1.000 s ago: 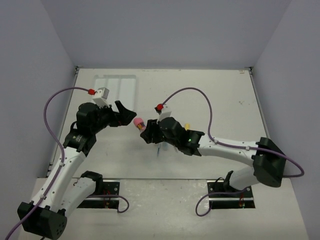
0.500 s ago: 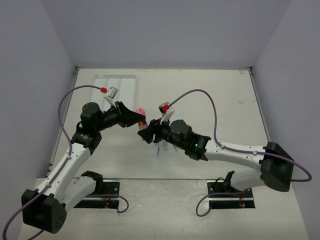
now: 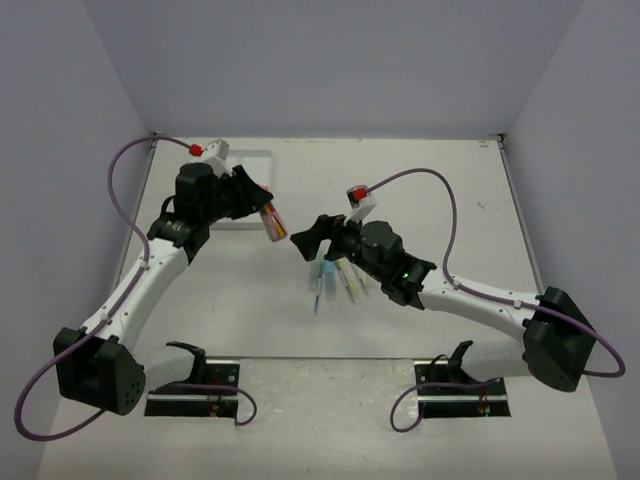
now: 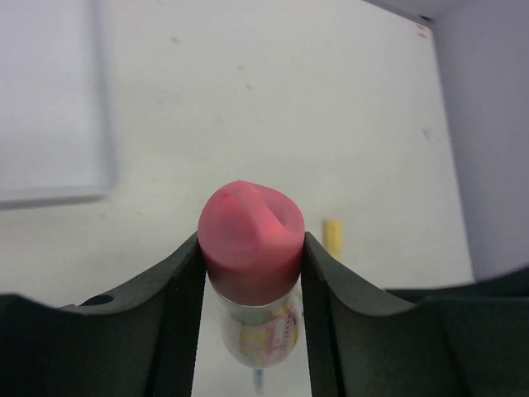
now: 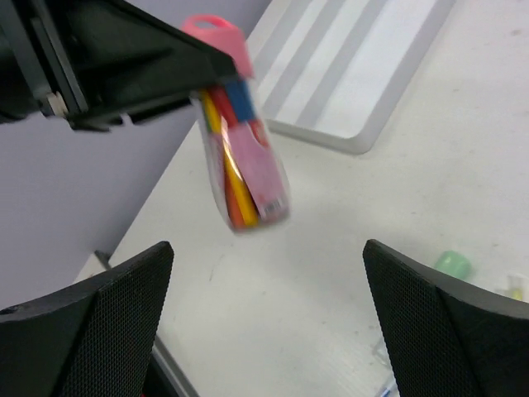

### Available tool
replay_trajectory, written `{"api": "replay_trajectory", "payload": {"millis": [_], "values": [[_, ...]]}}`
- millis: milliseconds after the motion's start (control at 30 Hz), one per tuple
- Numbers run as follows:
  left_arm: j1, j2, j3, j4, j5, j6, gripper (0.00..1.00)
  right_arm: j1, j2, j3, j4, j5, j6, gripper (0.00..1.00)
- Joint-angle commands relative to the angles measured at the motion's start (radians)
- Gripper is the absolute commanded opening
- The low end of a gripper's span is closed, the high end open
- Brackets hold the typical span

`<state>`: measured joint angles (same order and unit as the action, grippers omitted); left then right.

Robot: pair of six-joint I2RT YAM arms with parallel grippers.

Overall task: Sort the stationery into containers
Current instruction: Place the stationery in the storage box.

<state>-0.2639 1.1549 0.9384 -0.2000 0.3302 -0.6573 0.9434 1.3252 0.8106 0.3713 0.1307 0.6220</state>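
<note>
Three tubes (image 5: 244, 169) | one tray (image 5: 388, 66) | left gripper (image 4: 250, 248) clamps tube | right gripper (image 5: 264, 256) gaping, empty

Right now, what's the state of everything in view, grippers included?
pink-capped tube: off the table, tilted, clamped at its cap end.
left gripper: shut on the pink-capped tube.
right gripper: open, empty.
white tray: flat on the table, visible compartments empty.
pens: lying loose on the table by the right arm, unsorted.
green-capped tube: on the table, outside the tray.
</note>
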Motion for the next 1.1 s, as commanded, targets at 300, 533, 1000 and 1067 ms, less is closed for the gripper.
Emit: {"api": "replay_trajectory", "payload": {"millis": [300, 533, 1000, 1067], "values": [[0.204, 0.632, 0.786, -0.174, -0.863, 0.658, 0.00, -0.053, -0.267, -0.102, -0.261, 0.106, -0.008, 0.99], [0.243, 0.865, 0.887, -0.085, -0.889, 0.797, 0.00, -0.054, -0.334, -0.104, -0.314, 0.052, -0.014, 0.99], [0.264, 1.003, 0.841, -0.127, -0.783, 0.731, 0.42, -0.054, -0.239, -0.042, -0.338, 0.027, -0.011, 0.99], [0.264, 1.010, 0.861, -0.165, -0.780, 0.698, 0.74, -0.055, -0.208, -0.008, -0.379, 0.034, -0.003, 0.99]]}}
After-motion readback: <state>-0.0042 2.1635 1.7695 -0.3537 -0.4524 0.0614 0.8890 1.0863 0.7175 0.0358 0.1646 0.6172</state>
